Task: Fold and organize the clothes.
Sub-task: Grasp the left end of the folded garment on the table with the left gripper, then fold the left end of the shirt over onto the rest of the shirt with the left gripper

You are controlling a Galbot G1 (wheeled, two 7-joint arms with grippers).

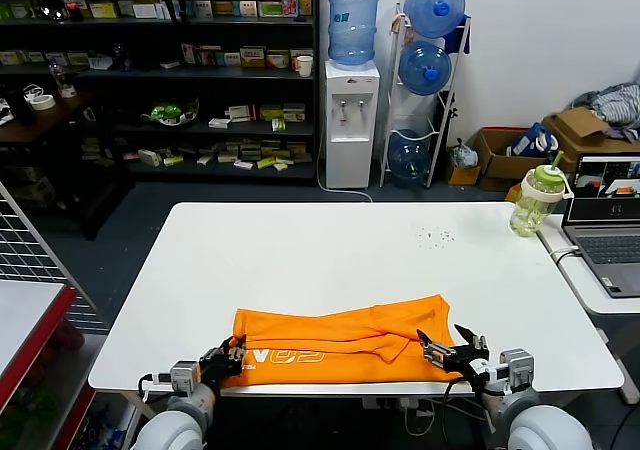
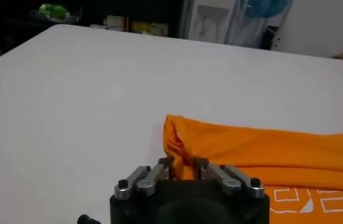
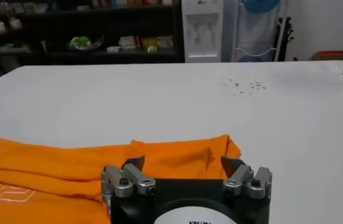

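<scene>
I've got the orange T-shirt [image 1: 340, 343] lying folded into a long band across the near edge of the white counter [image 1: 330, 260], white lettering [image 1: 288, 356] facing up toward the left half — sleeve end bunched at the right. My left pincer [image 1: 228, 354] sits at the shirt's left end, right at the counter's near edge; in the left wrist view the fingers [image 2: 163, 171] are closing on a puckered corner of the T-shirt [image 2: 269, 159], fabric bunched up between them. My right pincer [image 1: 452, 351] is at the shirt's right end, touching or just over the cloth; in the right wrist view its fingers [image 3: 235, 167] stand spread wide apart, released, with the T-shirt [image 3: 86, 170] lying flat just beyond them and nothing between the tips. Small dark specks [image 1: 435, 235] are scattered on the far right part of the counter, well apart from the shirt. A green-lidded bottle [image 1: 535, 200] stands at the counter's far right corner, near an open laptop [image 1: 608, 220] on a side desk. Behind — a water dispenser [image 1: 352, 95], a rack of blue jugs [image 1: 428, 70], dark shelving [image 1: 160, 70] and cardboard boxes [image 1: 545, 145] with a grey-blue garment heap [image 1: 615, 100].
</scene>
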